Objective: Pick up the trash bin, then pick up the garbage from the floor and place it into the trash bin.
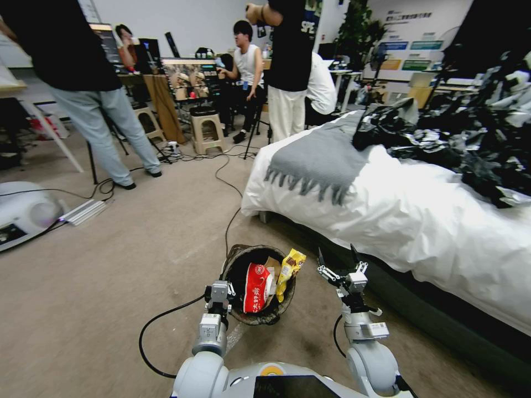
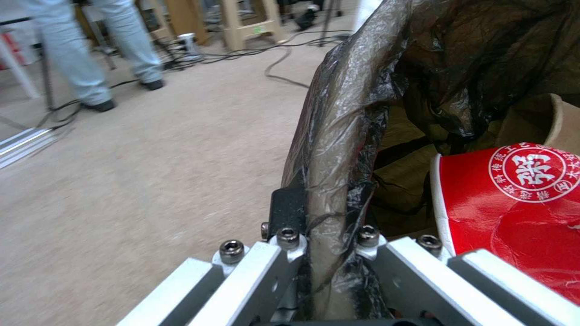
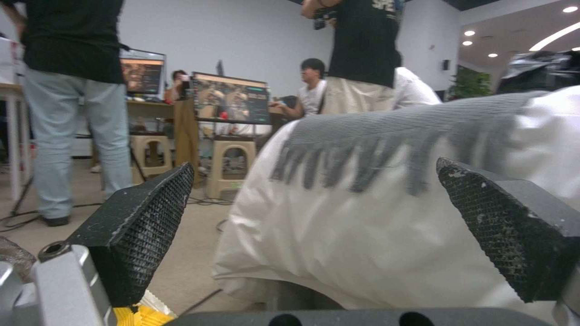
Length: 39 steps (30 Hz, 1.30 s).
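Beige carpet beside white bed (image 1: 420, 221); trash bin (image 1: 238, 265) hangs at left gripper (image 1: 220, 288), garbage (image 1: 256, 287) inside

Left wrist: jaws clamped on bagged rim (image 2: 338, 149); light, slick, likely crushable

Right wrist: right gripper (image 3: 338, 226) spread, empty

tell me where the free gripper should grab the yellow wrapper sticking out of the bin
Probably by the upper end of the crinkled yellow snack wrapper, which leans over the rim of the round black-lined trash bin. Come from the bed side, where the open right gripper is; the left gripper is clamped on the opposite rim.
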{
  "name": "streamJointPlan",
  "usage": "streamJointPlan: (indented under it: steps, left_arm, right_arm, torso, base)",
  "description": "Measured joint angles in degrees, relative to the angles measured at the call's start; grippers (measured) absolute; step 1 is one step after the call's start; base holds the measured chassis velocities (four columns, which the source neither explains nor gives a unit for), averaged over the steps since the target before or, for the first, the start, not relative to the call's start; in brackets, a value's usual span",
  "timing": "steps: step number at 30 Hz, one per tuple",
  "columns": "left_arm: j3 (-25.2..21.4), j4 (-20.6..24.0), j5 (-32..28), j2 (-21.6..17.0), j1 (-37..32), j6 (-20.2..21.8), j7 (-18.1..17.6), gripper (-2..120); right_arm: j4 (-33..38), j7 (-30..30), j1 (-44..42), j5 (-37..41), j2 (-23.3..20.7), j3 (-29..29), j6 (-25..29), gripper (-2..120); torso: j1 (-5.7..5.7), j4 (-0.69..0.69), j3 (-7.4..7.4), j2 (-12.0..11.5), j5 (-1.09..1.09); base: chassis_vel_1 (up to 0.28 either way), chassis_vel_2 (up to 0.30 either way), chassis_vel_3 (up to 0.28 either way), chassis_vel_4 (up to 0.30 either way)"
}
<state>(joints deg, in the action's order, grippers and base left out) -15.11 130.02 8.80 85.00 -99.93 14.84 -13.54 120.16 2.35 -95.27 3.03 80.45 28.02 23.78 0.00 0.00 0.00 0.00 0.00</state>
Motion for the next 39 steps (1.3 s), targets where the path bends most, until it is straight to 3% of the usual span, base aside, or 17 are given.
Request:
streamJointPlan:
  steps: [39]
  left_arm:
    - [-0.58, 1.03, -1.03, -0.24, -0.1, -0.23, -0.59, 0]
  right_arm:
    - [-0.69, -1.22, 1.23, -0.28, -0.31, -0.94, -0.48, 100]
  torso:
    - [0.0, 0.0, 0.0, 0.0, 0.0]
  base:
    - [0.111, 0.11, 0.113, 0.115]
